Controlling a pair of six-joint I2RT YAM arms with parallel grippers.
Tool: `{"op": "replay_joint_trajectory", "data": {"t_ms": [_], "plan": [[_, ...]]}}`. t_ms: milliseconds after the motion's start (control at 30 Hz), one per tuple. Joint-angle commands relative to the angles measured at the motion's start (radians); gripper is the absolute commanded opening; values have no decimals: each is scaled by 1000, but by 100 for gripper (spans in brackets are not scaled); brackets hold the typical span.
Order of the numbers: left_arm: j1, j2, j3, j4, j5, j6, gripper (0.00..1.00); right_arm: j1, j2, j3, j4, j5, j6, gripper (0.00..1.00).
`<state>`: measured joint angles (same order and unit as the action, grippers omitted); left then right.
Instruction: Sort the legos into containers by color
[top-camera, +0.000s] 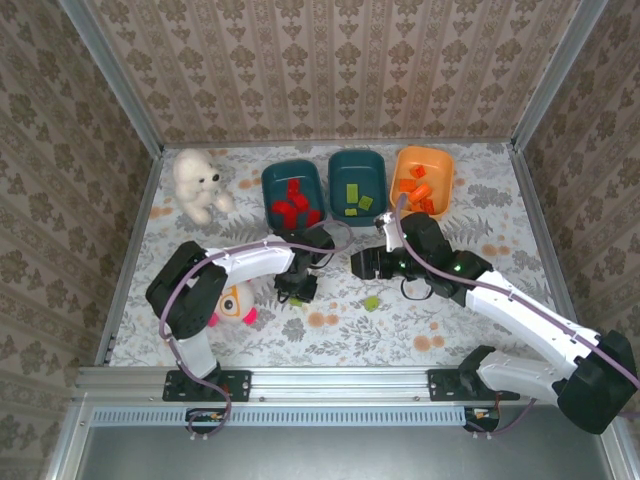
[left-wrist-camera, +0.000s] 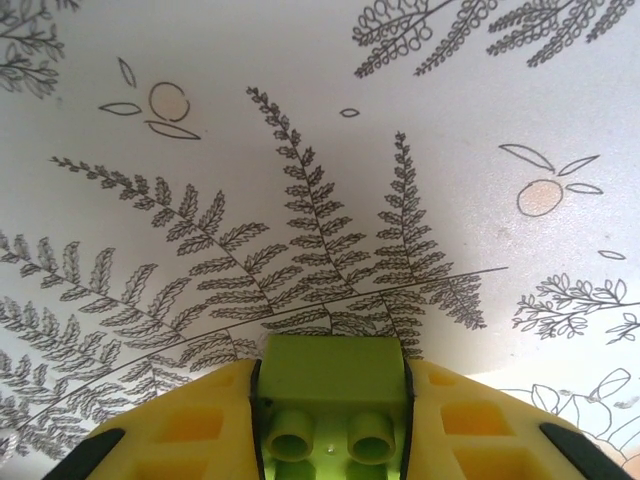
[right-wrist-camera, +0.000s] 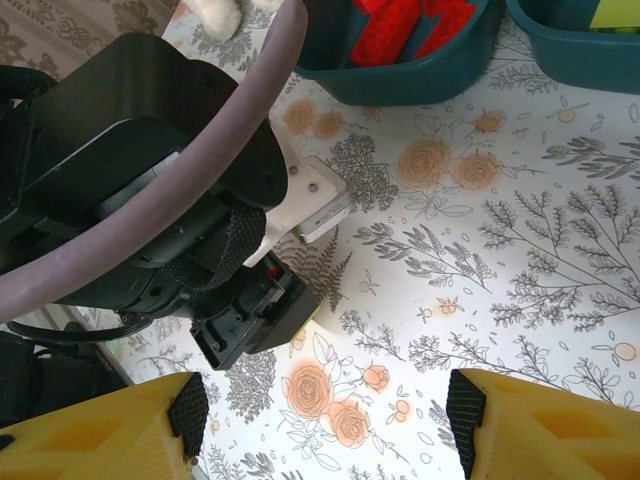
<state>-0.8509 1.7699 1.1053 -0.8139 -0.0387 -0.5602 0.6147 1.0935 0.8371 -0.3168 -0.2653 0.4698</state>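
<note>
The left gripper (left-wrist-camera: 333, 428) is clamped on a light green brick (left-wrist-camera: 333, 380). Its yellow fingers (left-wrist-camera: 190, 432) press against both sides of the brick, whose studs face the wrist camera. The fern-printed table (left-wrist-camera: 300, 130) lies close beyond the fingertips. Seen from above, the red-filled teal tub (top-camera: 290, 165) stands farther out from this gripper, and the striped doll (top-camera: 236, 303) lies to its left beside the arm. The right gripper (right-wrist-camera: 325, 432) has its fingers spread wide with nothing between them. Directly ahead of it is the black wrist of the left arm (right-wrist-camera: 150, 190), and the teal tub of red bricks (right-wrist-camera: 400, 25) stands farther ahead. In the overhead view the two grippers are near each other but apart. A loose green brick (top-camera: 371, 301) lies on the table just nearer the bases than the right gripper. Farther out from that gripper stand the middle teal tub (top-camera: 357, 155), holding green bricks (top-camera: 352, 196), and the orange tub (top-camera: 425, 152), holding orange bricks (top-camera: 420, 190). A white plush bear (top-camera: 198, 183) sits far to the left gripper's left.
</note>
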Motion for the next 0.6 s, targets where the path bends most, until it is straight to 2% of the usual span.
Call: {"op": "replay_joint_trajectory", "data": {"t_ms": [0,100,233,567], "plan": [[3,-42,88,-58,-34,-3,23,-10,-15,59,-49,48,-15,67],[30,-42,227,-89,-18,-5,22,-29,-45,81,-77,134,-7,67],[75,14,426,-75,8,9,22,-85,-75,99,-76,177,26,67],[140,397,960,30,42,71,22,-221,-12,160,-97,164,101,67]]}}
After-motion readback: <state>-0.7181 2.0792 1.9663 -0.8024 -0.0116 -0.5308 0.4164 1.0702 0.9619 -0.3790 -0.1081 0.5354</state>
